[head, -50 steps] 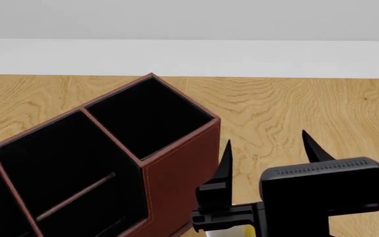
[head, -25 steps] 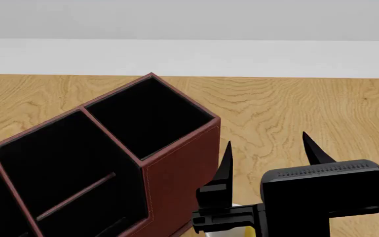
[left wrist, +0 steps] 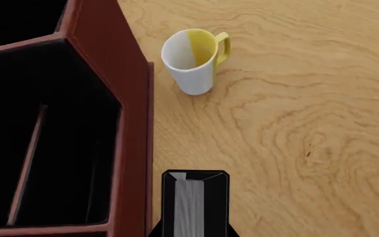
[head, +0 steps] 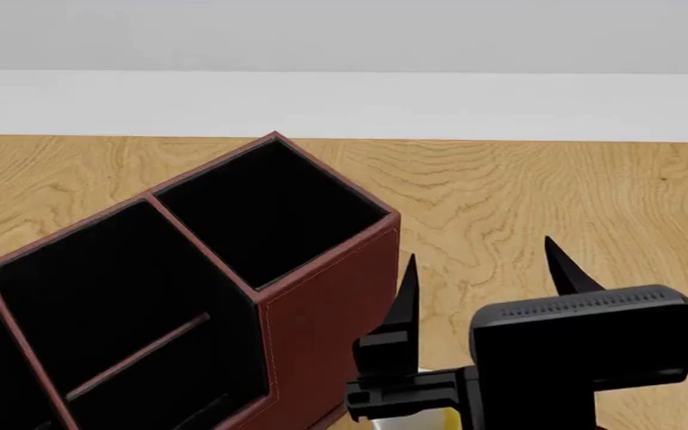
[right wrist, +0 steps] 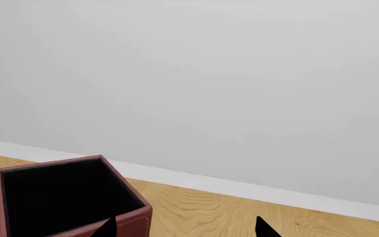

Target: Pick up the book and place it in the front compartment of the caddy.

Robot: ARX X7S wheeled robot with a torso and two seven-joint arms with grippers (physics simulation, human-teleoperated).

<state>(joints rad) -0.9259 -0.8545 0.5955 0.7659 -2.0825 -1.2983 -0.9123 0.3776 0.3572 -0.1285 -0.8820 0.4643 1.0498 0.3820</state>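
— What did we have closest to the left wrist camera?

— The book point(left wrist: 195, 205), end-on, pale page edge facing us. The left gripper's own fingers were hidden behind the covers, but we judged them closed on the book, since it hung above the table point(left wrist: 295, 123) with nothing under it.

— And the caddy point(left wrist: 127, 123)?

— Just beside the book. The book's edge ran parallel to the caddy's long red wall, but it sat outside that wall, on the mug's side. We judged the book had to cross over the rim to the black compartment next to it before going down. Whether that was the front compartment, we could not tell.

— Farther out?

— The mug point(left wrist: 193, 61), upright, close to the caddy's wall but apart from it.

— The other arm?

— The right gripper point(head: 485, 278) stood spread wide and empty past the caddy's end, so we took the left arm as the one to place.
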